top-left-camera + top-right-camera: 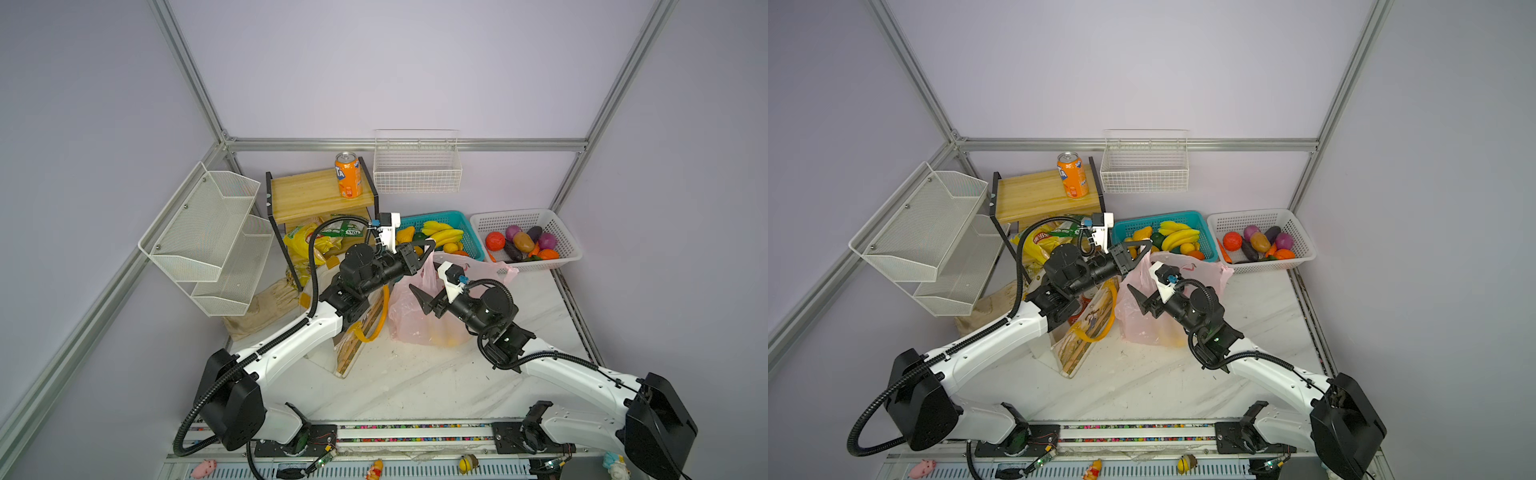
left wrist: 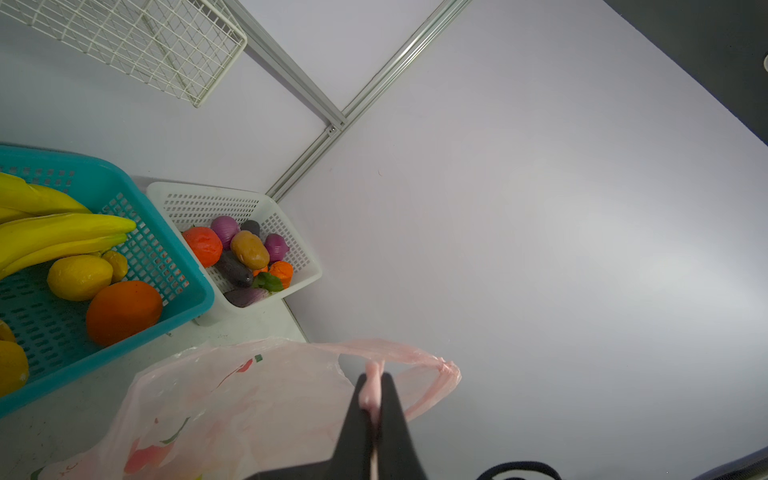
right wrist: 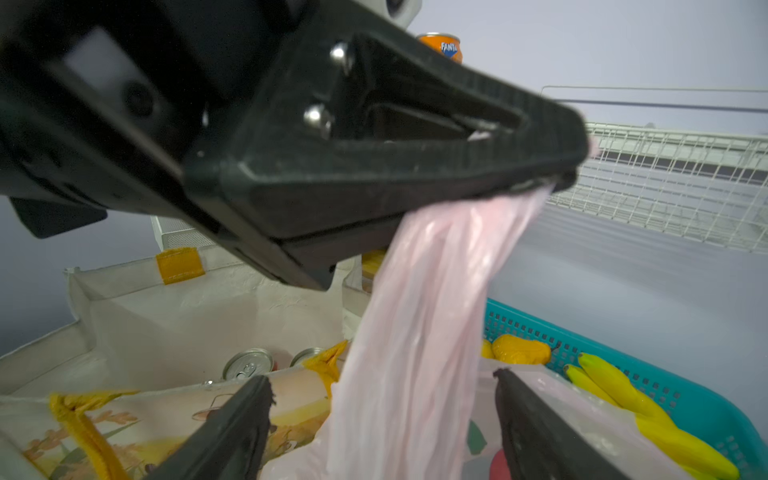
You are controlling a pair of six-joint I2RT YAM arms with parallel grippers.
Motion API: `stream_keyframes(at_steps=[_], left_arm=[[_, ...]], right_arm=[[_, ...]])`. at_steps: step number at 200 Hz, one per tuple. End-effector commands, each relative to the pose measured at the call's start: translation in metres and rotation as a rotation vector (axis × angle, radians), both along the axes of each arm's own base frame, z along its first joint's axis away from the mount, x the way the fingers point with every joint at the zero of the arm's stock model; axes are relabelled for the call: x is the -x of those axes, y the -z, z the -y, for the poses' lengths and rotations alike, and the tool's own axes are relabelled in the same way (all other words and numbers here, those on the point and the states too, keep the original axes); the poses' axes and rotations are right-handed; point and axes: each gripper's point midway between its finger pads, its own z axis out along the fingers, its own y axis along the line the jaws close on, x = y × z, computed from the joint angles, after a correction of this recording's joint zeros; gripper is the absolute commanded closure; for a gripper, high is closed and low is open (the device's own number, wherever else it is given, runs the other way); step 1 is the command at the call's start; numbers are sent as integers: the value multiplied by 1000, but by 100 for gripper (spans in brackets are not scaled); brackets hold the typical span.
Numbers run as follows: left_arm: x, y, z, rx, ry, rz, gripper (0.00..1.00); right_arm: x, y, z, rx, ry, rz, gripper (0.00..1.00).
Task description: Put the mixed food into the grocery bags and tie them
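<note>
White marbled tabletop (image 1: pixel 415 386): pink bag (image 1: pixel 405 322), tote (image 1: pixel 353 351), teal basket (image 1: pixel 472 237), white basket (image 1: pixel 567 245), wooden rack (image 1: pixel 305 195), apparently tan bag (image 1: pixel 262 307).

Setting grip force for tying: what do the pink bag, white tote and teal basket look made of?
pink bag: thin plastic film, translucent, slightly glossy; it bunches into fine pleats.
white tote: probably canvas or coated woven fabric, matte; creased walls that stand stiffly.
teal basket: rigid moulded plastic, smooth sheen; regular slotted lattice.

pink apple-print bag (image 2: pixel 249 407), teal basket (image 1: pixel 440 215), orange can (image 1: pixel 348 176)
</note>
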Motion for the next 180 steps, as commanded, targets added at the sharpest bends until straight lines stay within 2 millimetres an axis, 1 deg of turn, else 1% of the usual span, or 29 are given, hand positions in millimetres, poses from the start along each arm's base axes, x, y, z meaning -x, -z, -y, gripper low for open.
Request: stream_keyframes(at_steps=[1, 17, 30, 50, 65, 94, 102, 114, 117, 133, 150, 167, 180], left_arm=[[11, -16, -9, 25, 2, 60, 100], [11, -19, -10, 33, 2, 56, 100], [12, -20, -10, 41, 4, 51, 100], [11, -20, -9, 45, 7, 45, 100], [11, -20, -9, 47, 13, 42, 100], [13, -21, -8, 50, 19, 44, 100], [13, -21, -8, 49, 18, 45, 100], [12, -19, -9, 48, 17, 41, 100], [12, -20, -9, 49, 17, 43, 100], [12, -19, -8, 51, 18, 40, 100], [12, -20, -8, 57, 21, 40, 100], [12, -23, -9, 65, 17, 40, 100], [11, -22, -12, 66, 4, 35, 100]], right_arm=[[-1, -11, -7, -30, -54, 30, 13], [-10, -20, -3, -109, -12, 36, 15], [-18, -26, 1, -160, 31, 34, 18], [-27, -26, 3, -215, 67, 6, 20], [-26, -25, -3, -210, 54, 19, 20], [-16, -23, -17, -136, -34, 90, 17], [-16, -21, -20, -125, -49, 96, 17], [-15, -26, -21, -133, -68, 107, 17], [-19, -18, -25, -121, -75, 91, 17], [-19, -17, -31, -129, -107, 92, 19], [-23, -16, -34, -138, -113, 93, 27], [-26, -3, -38, -126, -123, 71, 42], [-25, 9, -35, -126, -119, 48, 53]])
